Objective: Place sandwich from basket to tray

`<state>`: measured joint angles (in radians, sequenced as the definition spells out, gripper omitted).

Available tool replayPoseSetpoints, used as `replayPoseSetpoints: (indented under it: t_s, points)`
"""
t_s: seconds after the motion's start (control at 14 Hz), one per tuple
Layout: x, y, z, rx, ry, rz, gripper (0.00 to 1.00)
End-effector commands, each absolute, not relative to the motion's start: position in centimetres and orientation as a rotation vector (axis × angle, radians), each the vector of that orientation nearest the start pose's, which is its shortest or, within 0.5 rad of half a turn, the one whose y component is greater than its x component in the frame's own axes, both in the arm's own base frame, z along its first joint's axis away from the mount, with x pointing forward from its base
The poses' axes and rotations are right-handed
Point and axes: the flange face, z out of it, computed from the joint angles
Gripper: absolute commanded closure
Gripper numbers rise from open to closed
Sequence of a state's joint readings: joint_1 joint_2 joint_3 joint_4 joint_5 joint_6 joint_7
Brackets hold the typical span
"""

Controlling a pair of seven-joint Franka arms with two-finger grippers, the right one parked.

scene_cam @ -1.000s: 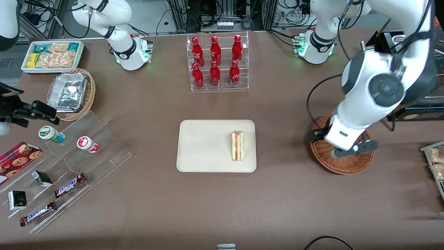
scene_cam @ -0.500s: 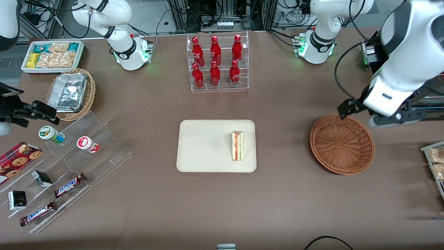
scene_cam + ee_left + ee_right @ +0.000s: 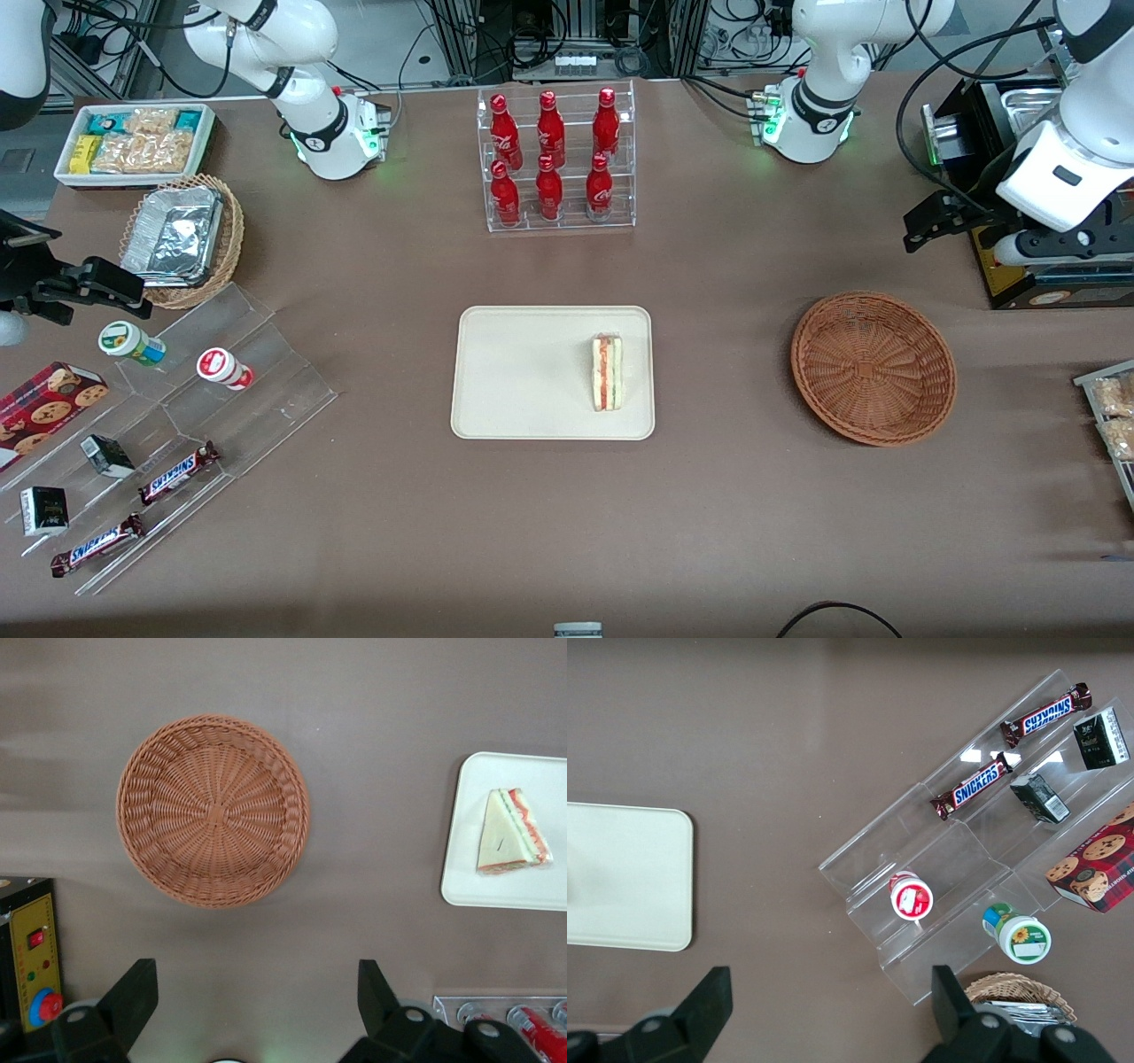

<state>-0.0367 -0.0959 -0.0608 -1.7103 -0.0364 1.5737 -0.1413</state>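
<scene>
You had the triangular white-bread sandwich (image 3: 607, 372) lying on the cream rectangular tray (image 3: 523, 390), the reddish woven basket (image 3: 873, 368) empty, the end effector (image 3: 257, 997) spread, holding nothing, raised clear.

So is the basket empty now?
Empty: the basket shows bare weave; the sandwich lies on the tray. The gripper hangs open above the table.

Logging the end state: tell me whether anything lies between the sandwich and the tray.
Nothing does: the sandwich already lies on the tray. The wicker basket is empty. The hand is open, holding nothing, raised above the table near the basket.
</scene>
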Motion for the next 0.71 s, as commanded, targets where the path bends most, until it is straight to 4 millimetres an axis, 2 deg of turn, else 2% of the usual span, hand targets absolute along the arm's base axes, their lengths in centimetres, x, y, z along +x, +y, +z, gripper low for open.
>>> replayPoseSetpoints:
  t_s: [0.0,0.36,0.64]
  points:
    - [50.6,-4.7,63.2,-3.11,0.005,0.053,0.0]
    - [50.3,-3.2,66.1,-3.114,-0.035,0.061,0.0]
    - [50.5,-3.1,65.7,-3.116,-0.037,0.072,0.0]
